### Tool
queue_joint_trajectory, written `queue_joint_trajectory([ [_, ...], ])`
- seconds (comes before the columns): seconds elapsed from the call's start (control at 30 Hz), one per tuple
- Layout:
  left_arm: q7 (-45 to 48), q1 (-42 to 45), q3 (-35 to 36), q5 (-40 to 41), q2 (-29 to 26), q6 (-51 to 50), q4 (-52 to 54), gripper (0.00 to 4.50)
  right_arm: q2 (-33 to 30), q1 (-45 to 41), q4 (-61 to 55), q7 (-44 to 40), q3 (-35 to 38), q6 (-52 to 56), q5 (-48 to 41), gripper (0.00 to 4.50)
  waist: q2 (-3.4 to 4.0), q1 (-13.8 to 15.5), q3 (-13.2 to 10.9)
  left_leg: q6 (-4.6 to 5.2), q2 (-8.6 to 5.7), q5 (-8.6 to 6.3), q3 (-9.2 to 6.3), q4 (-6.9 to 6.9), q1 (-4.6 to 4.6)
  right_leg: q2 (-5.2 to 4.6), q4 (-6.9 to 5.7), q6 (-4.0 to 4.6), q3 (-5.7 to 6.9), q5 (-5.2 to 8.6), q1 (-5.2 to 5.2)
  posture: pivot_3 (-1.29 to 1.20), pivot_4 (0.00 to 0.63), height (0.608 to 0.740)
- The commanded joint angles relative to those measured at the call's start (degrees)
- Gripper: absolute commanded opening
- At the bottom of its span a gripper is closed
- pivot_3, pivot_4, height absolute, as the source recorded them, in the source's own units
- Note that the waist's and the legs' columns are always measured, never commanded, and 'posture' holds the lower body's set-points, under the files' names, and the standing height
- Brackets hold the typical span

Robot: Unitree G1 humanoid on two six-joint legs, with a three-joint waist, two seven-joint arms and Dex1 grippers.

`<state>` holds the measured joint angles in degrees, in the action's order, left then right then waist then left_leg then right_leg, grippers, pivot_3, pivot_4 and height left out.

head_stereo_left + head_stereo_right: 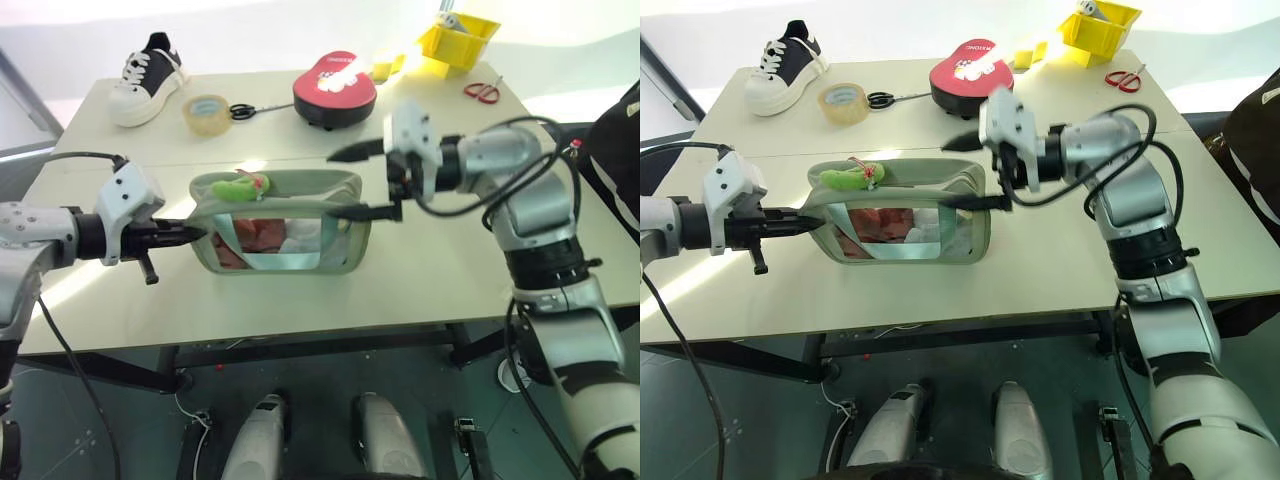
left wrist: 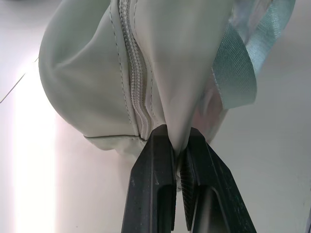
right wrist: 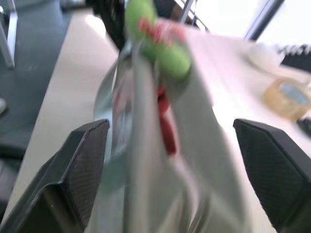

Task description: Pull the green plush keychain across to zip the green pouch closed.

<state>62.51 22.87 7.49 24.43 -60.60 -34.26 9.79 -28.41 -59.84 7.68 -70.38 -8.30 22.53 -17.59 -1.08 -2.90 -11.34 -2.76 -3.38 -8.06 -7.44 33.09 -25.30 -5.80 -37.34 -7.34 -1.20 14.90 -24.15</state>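
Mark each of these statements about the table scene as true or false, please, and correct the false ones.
1. The left end effector is shut on the end of the green pouch. True.
2. The right end effector is clamped on the green plush keychain. False: it is open at the pouch's other end, apart from the keychain.
3. The keychain lies on top of the pouch, nearer its left end. True.
4. The tape roll sits inside the yellow bin. False: it lies on the table beside the sneaker.
5. The red scissors lie near the yellow bin. True.
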Motion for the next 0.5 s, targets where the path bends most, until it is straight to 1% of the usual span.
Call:
queue_joint_trajectory([
  [0.03,0.26,0.58,1.45,-0.25,-1.25,1.0,1.14,0.0,4.42,-1.87,-4.14,3.86,-0.27,0.25,-1.4,4.07,-0.01,0.17,0.01,0.0,0.02,0.0,-0.01,-0.01,0.0,0.03,0.0,0.01,0.0,-0.01,0.0,0.0,0.15,0.74],
  [0.13,0.1,1.21,1.13,-0.49,-0.95,1.01,0.81,0.0,9.31,-1.04,-3.6,6.63,-4.31,-3.92,2.11,4.07,-0.02,0.18,0.01,-0.01,0.06,0.0,-0.02,0.0,0.0,0.12,0.0,0.1,0.0,-0.06,0.0,0.0,0.15,0.74],
  [0.2,0.29,1.67,0.61,-0.65,-0.79,1.25,0.7,0.0,12.09,-0.9,-0.99,7.84,-6.42,-7.48,4.37,4.07,-0.02,0.18,0.01,-0.01,0.08,0.0,-0.02,0.0,0.0,0.17,-0.01,0.11,0.0,-0.07,-0.03,0.0,0.15,0.74],
  [0.3,0.46,2.4,0.09,-0.74,-0.7,1.18,0.7,0.0,14.7,-1.94,4.0,8.5,-7.6,-11.17,6.17,4.07,-0.02,0.29,0.01,-0.02,0.08,0.01,-0.02,0.0,-0.02,0.19,-0.01,0.12,0.0,-0.08,-0.06,0.0,0.15,0.74],
  [0.4,0.55,2.59,-0.12,-0.85,-0.66,1.17,0.64,0.0,16.02,-3.53,9.44,9.99,-7.67,-13.88,8.26,4.07,-0.02,0.36,0.02,-0.05,0.08,0.02,-0.03,0.0,-0.02,0.2,0.0,0.13,0.01,-0.09,-0.04,0.0,0.15,0.74],
  [0.43,0.68,2.44,-0.13,-0.92,-0.76,1.28,0.61,0.0,16.29,-3.91,10.82,10.46,-7.48,-14.5,8.74,3.84,-0.02,0.34,0.01,-0.05,0.08,0.02,-0.03,0.0,-0.02,0.2,0.0,0.13,0.01,-0.09,-0.04,0.0,0.15,0.74],
  [0.5,0.86,2.17,-0.02,-1.02,-0.87,1.41,0.61,0.0,16.27,-4.18,12.37,10.37,-7.27,-15.78,9.23,3.15,-0.02,0.27,0.01,-0.05,0.08,0.02,-0.03,-0.02,-0.02,0.21,-0.01,0.13,0.0,-0.09,-0.06,0.0,0.15,0.74],
])
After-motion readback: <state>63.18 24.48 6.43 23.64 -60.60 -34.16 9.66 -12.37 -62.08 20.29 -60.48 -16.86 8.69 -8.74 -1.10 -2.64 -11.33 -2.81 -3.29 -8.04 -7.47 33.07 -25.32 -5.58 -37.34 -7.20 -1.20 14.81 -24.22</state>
